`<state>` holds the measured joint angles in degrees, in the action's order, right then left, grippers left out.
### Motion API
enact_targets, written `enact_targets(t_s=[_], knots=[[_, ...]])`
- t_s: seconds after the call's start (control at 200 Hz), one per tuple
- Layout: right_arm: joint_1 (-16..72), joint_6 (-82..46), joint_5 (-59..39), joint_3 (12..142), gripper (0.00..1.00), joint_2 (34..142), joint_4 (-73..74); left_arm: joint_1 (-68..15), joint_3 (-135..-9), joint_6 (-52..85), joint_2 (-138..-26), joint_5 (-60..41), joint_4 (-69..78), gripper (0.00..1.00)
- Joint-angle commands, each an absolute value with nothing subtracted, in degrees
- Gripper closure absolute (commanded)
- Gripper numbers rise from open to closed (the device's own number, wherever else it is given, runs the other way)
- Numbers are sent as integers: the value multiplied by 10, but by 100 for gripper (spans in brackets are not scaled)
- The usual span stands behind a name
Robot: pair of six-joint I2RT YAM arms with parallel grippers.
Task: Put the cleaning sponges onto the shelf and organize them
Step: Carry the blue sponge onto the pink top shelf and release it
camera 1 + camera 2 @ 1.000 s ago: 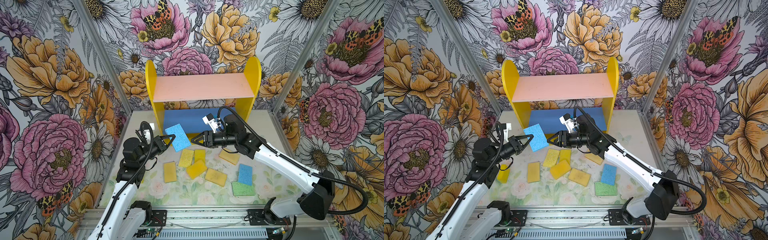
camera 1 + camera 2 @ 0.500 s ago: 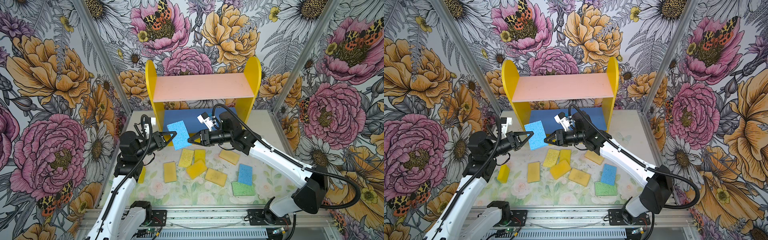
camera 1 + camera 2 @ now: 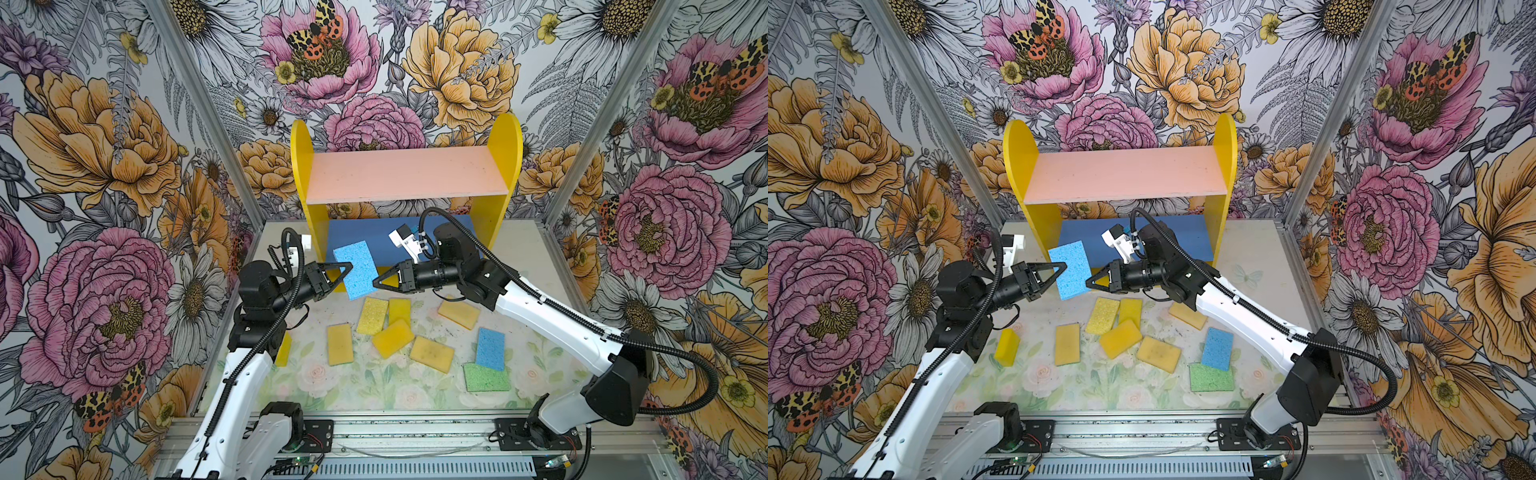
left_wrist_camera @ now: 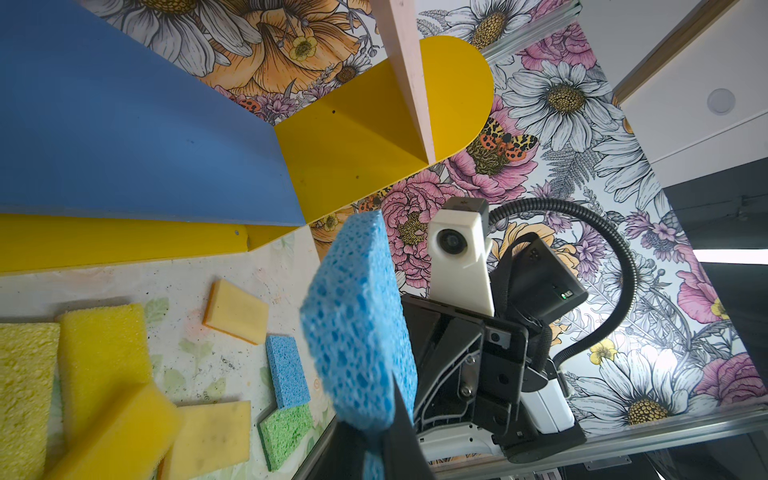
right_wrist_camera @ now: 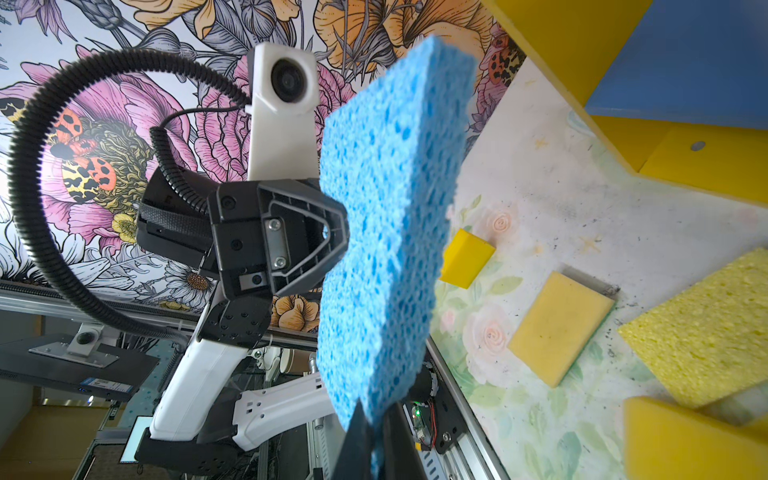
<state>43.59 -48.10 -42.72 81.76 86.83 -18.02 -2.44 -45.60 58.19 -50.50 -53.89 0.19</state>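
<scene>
- The held blue sponge is a flat, light-blue rectangle, its face pitted all over with small open pores. It hangs tilted in the air in front of the left end of the shelf, clear of the table.
- The right gripper is pinched together on one edge of it. The right wrist view shows the dark fingers closed over the sponge's rim.
- The left gripper meets the opposite edge. In the left wrist view the sponge lies against a finger, but I cannot tell whether that pincer grips it or stands loose.
- The shelf stands at the back of the table, with a pink upper board above a blue lower board between yellow round-topped sides.
- Seven yellow sponges lie scattered on the table, several of them overlapping in the middle.
- A second blue sponge lies to the right, touching a green sponge.
</scene>
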Motion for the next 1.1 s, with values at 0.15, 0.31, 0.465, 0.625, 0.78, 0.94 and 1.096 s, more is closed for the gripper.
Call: enact_targets(t_s=[0.15,0.31,0.465,0.625,0.78,0.94,1.096], knots=[[436,-461,-327,896,95,871,-183,48,-473,575,-424,-549,-43,18],[435,-454,-273,981,96,910,-185,41,-476,503,-387,-500,-140,1],[435,-445,-234,1089,96,975,-198,35,-496,433,-369,-443,-231,1],[436,-447,-223,1211,96,1060,-214,22,-504,378,-356,-390,-316,1],[438,-458,-226,1327,97,1143,-239,18,-518,362,-348,-374,-344,1],[442,-464,-226,1446,97,1217,-276,13,-536,342,-351,-361,-362,1],[439,-462,-203,1465,97,1239,-281,10,-545,333,-357,-348,-371,1]])
